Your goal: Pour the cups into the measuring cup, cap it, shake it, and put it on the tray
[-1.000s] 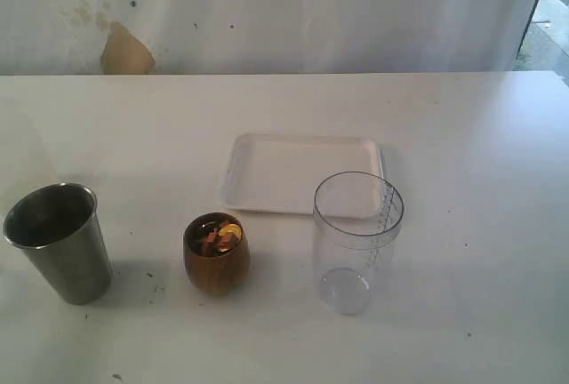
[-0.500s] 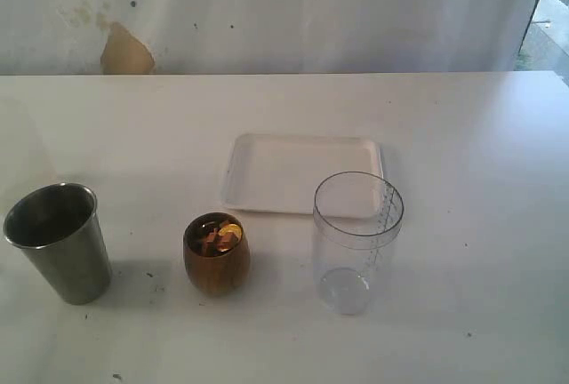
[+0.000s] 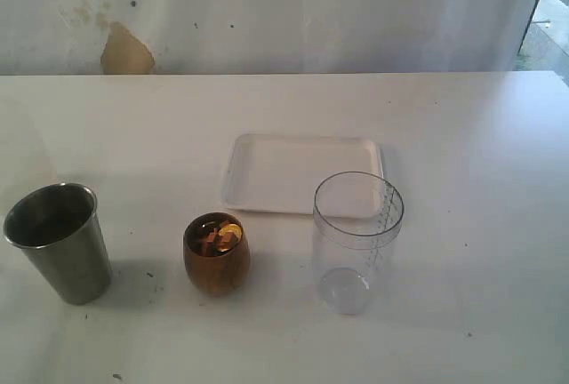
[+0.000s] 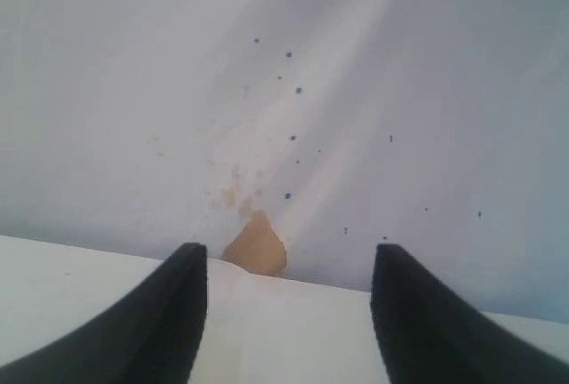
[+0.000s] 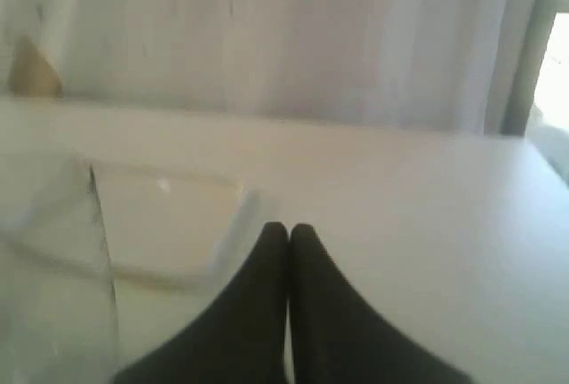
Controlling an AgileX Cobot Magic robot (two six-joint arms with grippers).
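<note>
Nothing on the table has moved since earlier frames: steel tumbler [image 3: 60, 242] left, wooden cup [image 3: 216, 255] centre, measuring cup [image 3: 357, 242] right, upright, just before tray [image 3: 267, 171]. Left gripper [image 4: 289, 255] spread, empty; right gripper [image 5: 288, 228] pinched closed.

Smooth, black, tapered fingers [image 4: 173, 313]
</note>
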